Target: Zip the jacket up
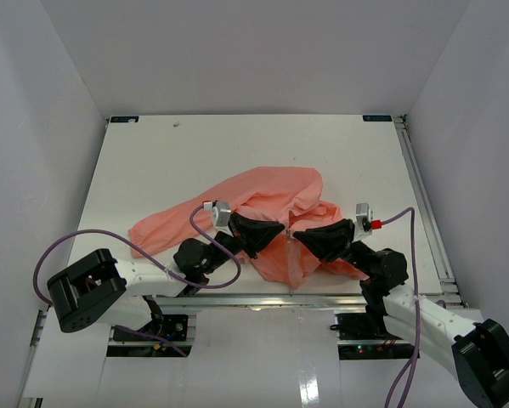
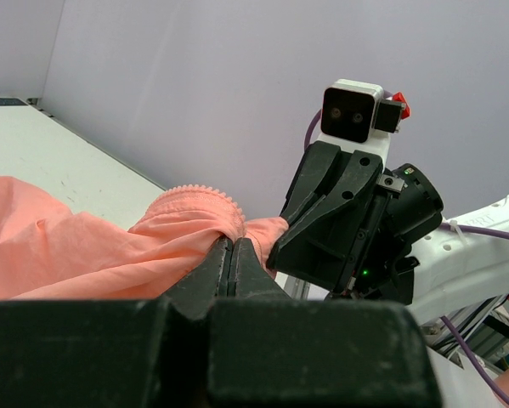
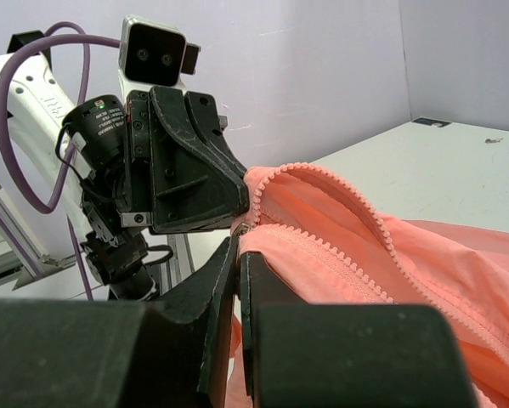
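While we look down from above, the white table [image 1: 152, 161] fills the floor of the pale-walled enclosure. The jacket [image 1: 262, 204] lies crumpled on its near half. It's a salmon-pink heap stretching from the left side toward the middle and down to the table's near edge.

Both arms reach in from the bottom, the left arm [image 1: 144, 276] low along the edge and the right arm [image 1: 424, 319] angling in from the corner. They meet nose to nose over the jacket's front.

We go to the left wrist view, and the left gripper [image 2: 234, 255] is pinched tight on a bunched fold of pink fabric. The right gripper [image 2: 339, 221] sits just beyond it.

Over to the right wrist view now. The right gripper [image 3: 239, 255] is clamped on the jacket's edge, fingers pressed together, right where the cloth begins.

Smallest of all are the zipper teeth [image 3: 301, 168]. We see two pink rows running apart, unjoined, from the grippers back along the fabric.
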Available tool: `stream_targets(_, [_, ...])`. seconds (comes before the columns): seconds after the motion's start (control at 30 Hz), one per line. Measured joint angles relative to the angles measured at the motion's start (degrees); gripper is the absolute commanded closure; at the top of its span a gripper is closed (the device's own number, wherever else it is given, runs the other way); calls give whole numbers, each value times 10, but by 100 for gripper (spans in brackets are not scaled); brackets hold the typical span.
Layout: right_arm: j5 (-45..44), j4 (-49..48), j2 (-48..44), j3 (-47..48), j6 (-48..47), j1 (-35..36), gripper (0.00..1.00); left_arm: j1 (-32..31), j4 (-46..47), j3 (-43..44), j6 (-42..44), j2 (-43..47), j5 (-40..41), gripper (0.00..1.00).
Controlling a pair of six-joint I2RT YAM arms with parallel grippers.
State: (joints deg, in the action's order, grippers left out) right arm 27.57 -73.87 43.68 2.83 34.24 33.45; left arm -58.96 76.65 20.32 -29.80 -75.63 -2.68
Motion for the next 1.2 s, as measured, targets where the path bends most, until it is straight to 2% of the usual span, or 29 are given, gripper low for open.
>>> stream_targets(1.0, [1,0,-16,0,-35,0,92,-4,1,0,-18,-1,-13,100])
stream_targets(1.03, [3,0,-16,0,-36,0,92,-4,1,0,-18,-1,-14,97])
stream_targets(1.1, [6,0,-17,0,-36,0,92,-4,1,0,-19,-1,-17,82])
stream_targets(1.13, [8,0,-18,0,-36,0,92,-4,1,0,-20,-1,-20,78])
stream_targets(1.2, [11,0,-19,0,-36,0,92,-4,1,0,-22,-1,-26,75])
